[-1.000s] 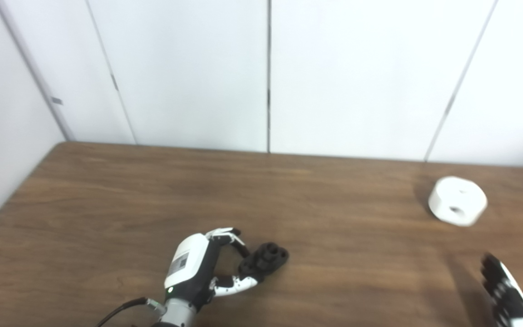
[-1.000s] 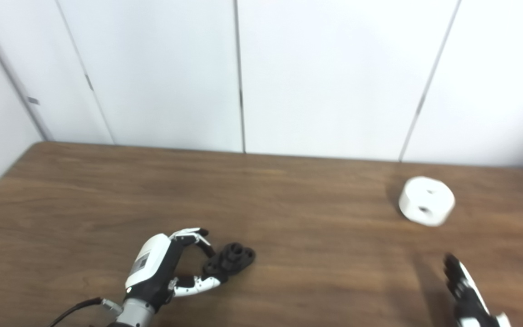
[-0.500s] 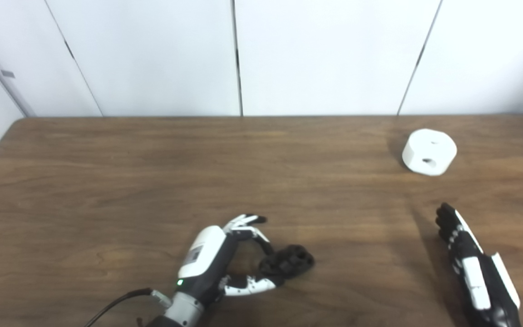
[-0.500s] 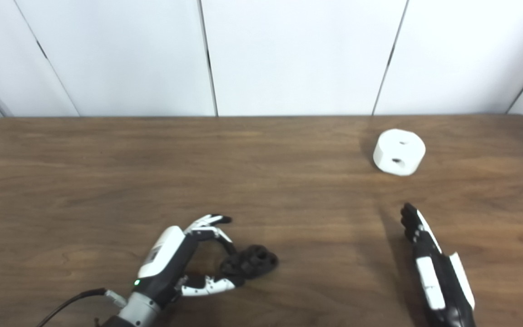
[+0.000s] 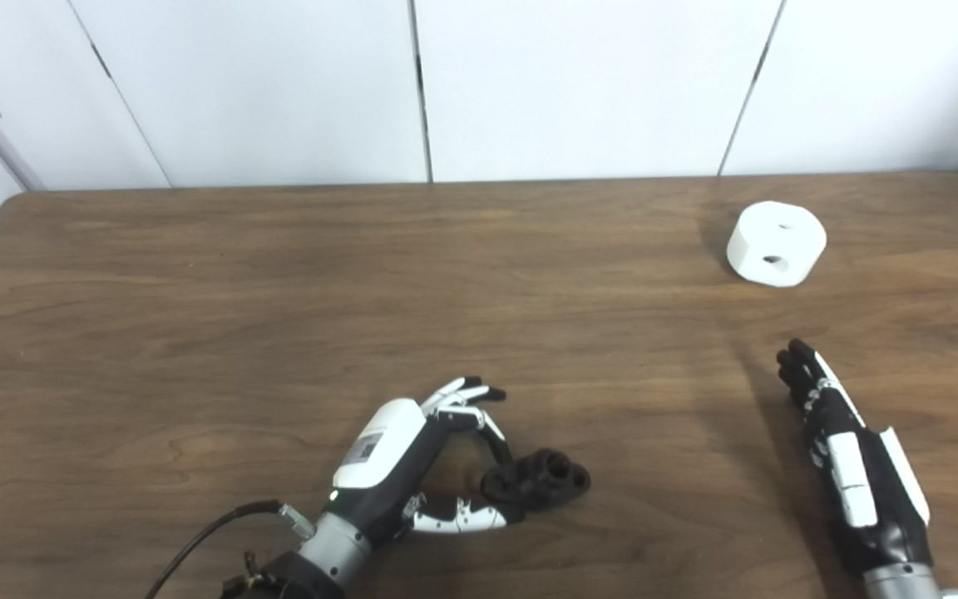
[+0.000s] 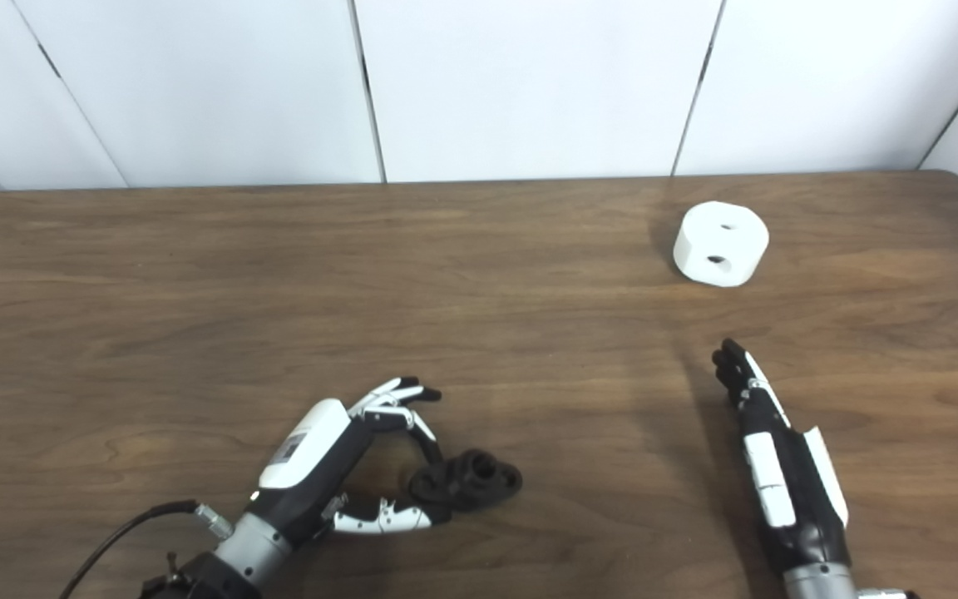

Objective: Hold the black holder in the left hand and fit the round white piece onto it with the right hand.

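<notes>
The black holder (image 5: pixel 539 482) lies on the wooden table (image 5: pixel 279 274) near the front, left of centre. My left hand (image 5: pixel 412 462) pinches the holder's left end between its thumb and one curled finger, while the other fingers stick out above it. The round white piece (image 5: pixel 776 244), with two small holes, rests at the far right of the table. My right hand (image 5: pixel 845 449) is flat and open, fingers straight and pointing toward the white piece, about a hand's length short of it. It holds nothing.
White wall panels (image 5: pixel 579 83) rise right behind the table's far edge. The table's rounded right corner (image 6: pixel 957 176) lies just beyond the white piece. A black cable (image 5: pixel 196 541) trails from my left wrist at the front edge.
The camera has tilted down and swung right, so the whole picture shifted. My right hand has barely moved. My left hand stays on the holder.
</notes>
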Controlling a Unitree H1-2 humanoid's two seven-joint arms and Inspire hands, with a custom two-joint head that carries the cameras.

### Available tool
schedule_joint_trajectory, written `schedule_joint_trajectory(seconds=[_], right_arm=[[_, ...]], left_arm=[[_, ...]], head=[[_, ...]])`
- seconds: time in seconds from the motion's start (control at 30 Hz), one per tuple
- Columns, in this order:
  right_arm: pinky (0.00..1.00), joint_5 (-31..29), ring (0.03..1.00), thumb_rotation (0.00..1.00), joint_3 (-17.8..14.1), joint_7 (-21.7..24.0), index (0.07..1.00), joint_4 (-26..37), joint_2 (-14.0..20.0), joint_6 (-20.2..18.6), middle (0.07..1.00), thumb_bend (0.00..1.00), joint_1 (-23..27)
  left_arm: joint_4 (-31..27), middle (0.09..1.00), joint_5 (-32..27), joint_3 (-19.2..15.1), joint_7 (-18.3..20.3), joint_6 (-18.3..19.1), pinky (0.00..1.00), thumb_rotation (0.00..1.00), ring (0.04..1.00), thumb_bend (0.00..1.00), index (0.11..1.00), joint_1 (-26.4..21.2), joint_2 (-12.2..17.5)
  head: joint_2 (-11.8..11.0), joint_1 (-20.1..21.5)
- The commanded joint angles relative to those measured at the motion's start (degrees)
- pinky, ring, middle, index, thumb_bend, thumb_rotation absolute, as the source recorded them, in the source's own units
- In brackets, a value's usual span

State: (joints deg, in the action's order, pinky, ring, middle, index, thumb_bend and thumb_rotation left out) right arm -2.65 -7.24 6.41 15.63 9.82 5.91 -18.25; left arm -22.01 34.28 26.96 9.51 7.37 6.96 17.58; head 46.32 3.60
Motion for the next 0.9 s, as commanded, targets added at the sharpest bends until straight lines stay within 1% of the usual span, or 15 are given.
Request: schedule_joint_trajectory(seconds=[0.0,0.17,0.37,0.47,0.63,0.8,0.87], right_arm=[[1.0,0.23,0.96,1.0,-0.09,-0.6,0.939,2.03,0.16,-0.51,0.942,0.58,-0.09],[1.0,-0.14,0.955,1.0,-0.4,-0.7,0.937,2.07,0.18,-0.88,0.938,0.59,-0.09],[1.0,-0.64,0.954,1.0,-0.67,-0.4,0.936,2.16,0.67,-0.85,0.939,0.58,-0.34],[1.0,-1.13,0.958,1.0,-0.77,-0.17,0.938,2.0,0.93,-0.64,0.943,0.58,-0.35],[1.0,-1.91,0.956,1.0,-0.91,-0.25,0.936,1.32,1.08,-0.22,0.941,0.57,-0.22],[1.0,-3.31,0.958,1.0,-1.18,-0.06,0.947,0.45,1.26,0.92,0.946,0.55,0.13],[1.0,-2.7,0.962,0.99,-1.37,-0.39,0.953,1.16,1.51,0.58,0.952,0.54,0.35]], left_arm=[[3.98,0.846,3.68,-0.21,4.68,6.34,0.85,0.05,0.926,0.5,0.492,2.44,2.48],[3.3,0.824,14.4,0.36,5.39,6.19,0.9,0.05,0.9,0.51,0.492,2.21,2.55],[2.35,0.808,23.38,-0.2,5.86,5.64,0.91,0.05,0.888,0.51,0.491,2.92,1.21],[2.19,0.809,25.83,-0.6,5.99,5.2,0.93,0.05,0.894,0.51,0.491,3.2,0.67],[2.42,0.81,29.12,-0.95,6.35,4.7,0.92,0.05,0.893,0.51,0.491,3.38,0.02],[3.02,0.808,28.81,-1.51,6.25,4.56,0.92,0.05,0.89,0.51,0.491,3.38,-0.78],[3.36,0.809,28.71,-1.8,6.45,4.75,0.92,0.05,0.889,0.51,0.491,3.3,-0.99]], head=[[0.05,0.06],[0.04,0.14],[0.01,-0.15],[-0.06,-0.1],[-0.44,-0.1],[-1.45,0.24],[-2.61,1.3]])
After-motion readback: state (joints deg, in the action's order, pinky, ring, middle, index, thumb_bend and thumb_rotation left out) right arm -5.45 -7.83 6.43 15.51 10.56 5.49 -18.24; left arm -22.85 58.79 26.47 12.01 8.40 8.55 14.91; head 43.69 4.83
